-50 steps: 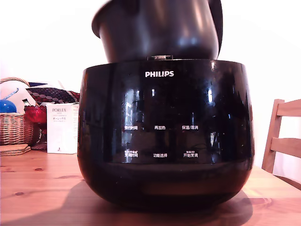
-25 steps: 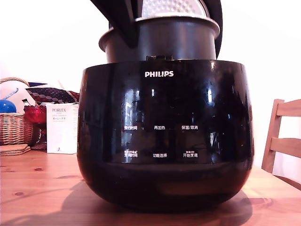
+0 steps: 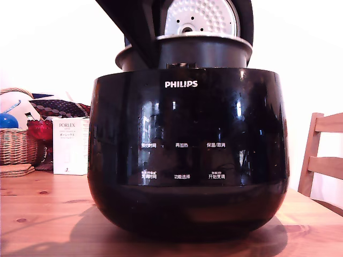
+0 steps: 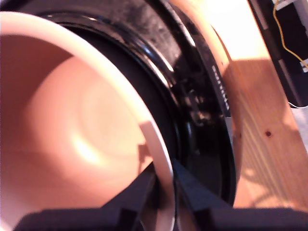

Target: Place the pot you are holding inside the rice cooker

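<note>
The rice cooker (image 3: 187, 155), a big glossy black Philips body, fills the middle of the exterior view; its open lid shows a white dimpled plate (image 3: 201, 16) behind. The dark pot (image 3: 209, 53) sits partly sunk in the cooker's opening, with its rim and upper wall still standing above the body. My gripper (image 3: 144, 40) comes down from the exterior view's upper left onto the pot's rim. In the wrist view the gripper (image 4: 163, 182) is shut on the pot's pale-lit rim (image 4: 154, 139), one finger inside and one outside. The cooker's black rim (image 4: 202, 96) rings the pot.
The cooker stands on a wooden table (image 3: 43, 214). At the exterior view's left are a wicker basket (image 3: 16, 144), a red glass object (image 3: 40, 129) and a white box (image 3: 71, 145). A wooden chair (image 3: 321, 160) stands at the right. A yellow cable (image 4: 288, 43) lies beyond the table edge.
The pot has gone from high and tilted above the cooker to level and lower in the opening. The lid's white plate has come into view behind it.
</note>
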